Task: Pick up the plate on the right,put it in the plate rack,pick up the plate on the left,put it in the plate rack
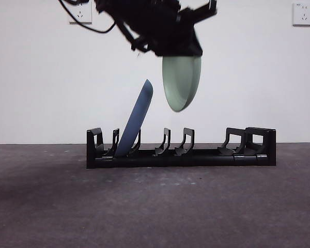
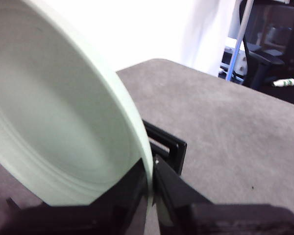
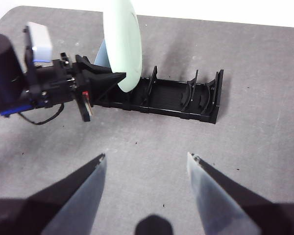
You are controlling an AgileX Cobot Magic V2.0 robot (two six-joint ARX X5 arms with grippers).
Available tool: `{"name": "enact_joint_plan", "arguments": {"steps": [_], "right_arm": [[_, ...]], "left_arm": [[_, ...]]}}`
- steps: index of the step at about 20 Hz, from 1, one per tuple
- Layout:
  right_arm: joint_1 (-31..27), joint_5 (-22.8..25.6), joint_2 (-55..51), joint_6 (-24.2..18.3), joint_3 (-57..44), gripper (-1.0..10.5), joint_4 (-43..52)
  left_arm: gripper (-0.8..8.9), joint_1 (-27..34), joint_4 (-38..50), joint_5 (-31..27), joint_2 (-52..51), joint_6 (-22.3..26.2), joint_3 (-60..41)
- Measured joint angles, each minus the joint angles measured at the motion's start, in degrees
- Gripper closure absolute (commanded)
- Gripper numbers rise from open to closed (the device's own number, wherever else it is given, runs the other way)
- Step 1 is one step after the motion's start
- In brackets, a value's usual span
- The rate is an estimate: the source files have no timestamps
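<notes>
The left gripper [image 1: 182,51] held the pale green plate [image 1: 181,82] by its upper rim, jaws closed on the edge, with the plate hanging on edge and clear of the plate rack [image 1: 181,155]. In the front view the plate hung above the middle stretch of the rack, over the free prongs [image 1: 185,140], well apart from them, its flat faces turned toward the rack's two ends. The blue plate [image 1: 136,120] already stood in a slot near one end, leaning, with an open slot between it and the spot beneath the green plate. In my judgement the coming move turned on this: the plate's edge had to line up with a gap between prongs straight below, so the drop was chiefly downward.

The right gripper [image 3: 146,191] was held back from the rack, jaws wide apart and empty; the left gripper was plainly the nearer.

The left wrist view showed the clamped rim [image 2: 148,171] closely, and only one boxy end of the rack, so alignment could not be read there. The right wrist view looked down on the rack's length, showing the plate's edge crosswise to it. The height above the prongs was legible only in the front view.
</notes>
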Motion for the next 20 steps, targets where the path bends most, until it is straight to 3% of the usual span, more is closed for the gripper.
{"name": "enact_joint_plan", "arguments": {"steps": [11,20], "right_arm": [[0.0,-0.3,0.0,0.0,-6.1,6.6,0.9],[0.0,-5.2,0.1,0.0,-10.6,6.6,5.4]], "left_arm": [[8.22,3.2,-1.5,2.8,6.6,2.3,3.7],[8.22,3.5,-5.1,3.5,8.6,7.4,3.7]]}}
